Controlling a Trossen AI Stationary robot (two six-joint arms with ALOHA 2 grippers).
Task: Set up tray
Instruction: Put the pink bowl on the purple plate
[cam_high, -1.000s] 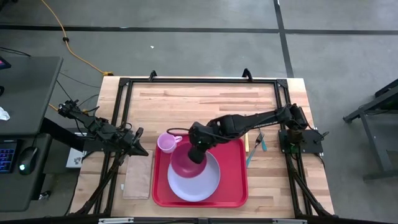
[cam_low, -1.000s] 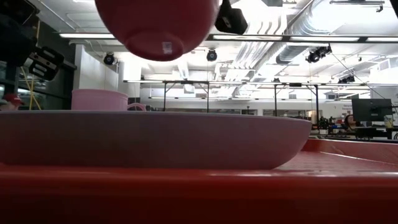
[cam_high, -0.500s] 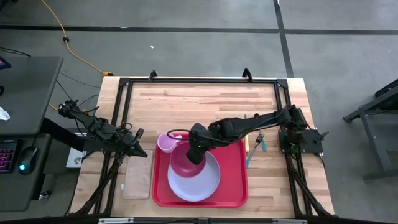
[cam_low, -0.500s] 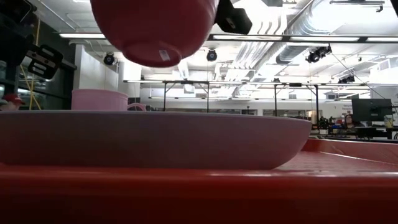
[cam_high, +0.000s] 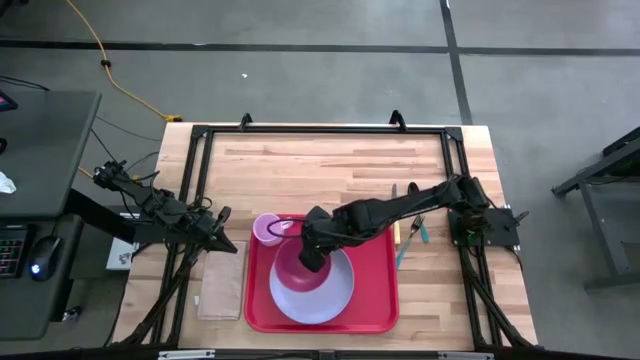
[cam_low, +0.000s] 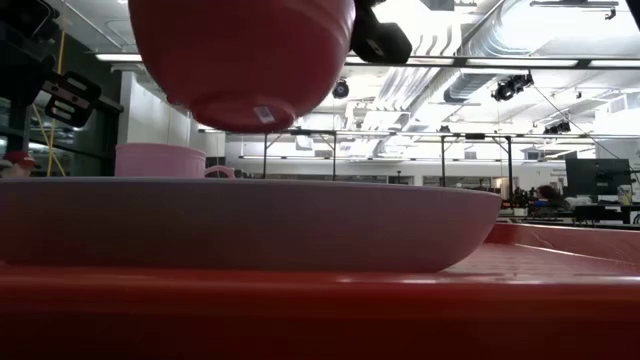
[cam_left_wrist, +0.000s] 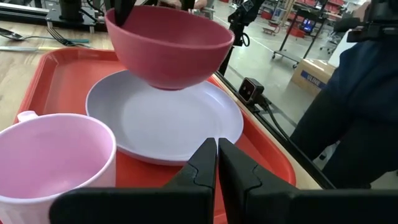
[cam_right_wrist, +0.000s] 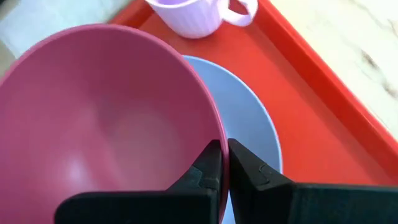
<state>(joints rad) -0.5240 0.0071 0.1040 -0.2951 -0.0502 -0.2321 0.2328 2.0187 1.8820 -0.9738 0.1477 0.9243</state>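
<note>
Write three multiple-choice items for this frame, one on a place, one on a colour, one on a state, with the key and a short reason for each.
1. Where is the pink mug?
A. on the tan napkin
B. at the tray's far left corner
C. inside the plate

2. What colour is the plate on the red tray?
A. pale lavender
B. green
C. black

3. What state is the dark pink bowl in?
A. lying upside down on the wooden table
B. stacked inside the mug
C. held in the air above the plate by the right gripper

Key:
1 B: the high view shows the mug at that corner, beside the plate.
2 A: the high and left wrist views show a pale lavender plate.
3 C: the right wrist view shows the fingers pinching the bowl's rim, and the low view shows a gap under the bowl.
</note>
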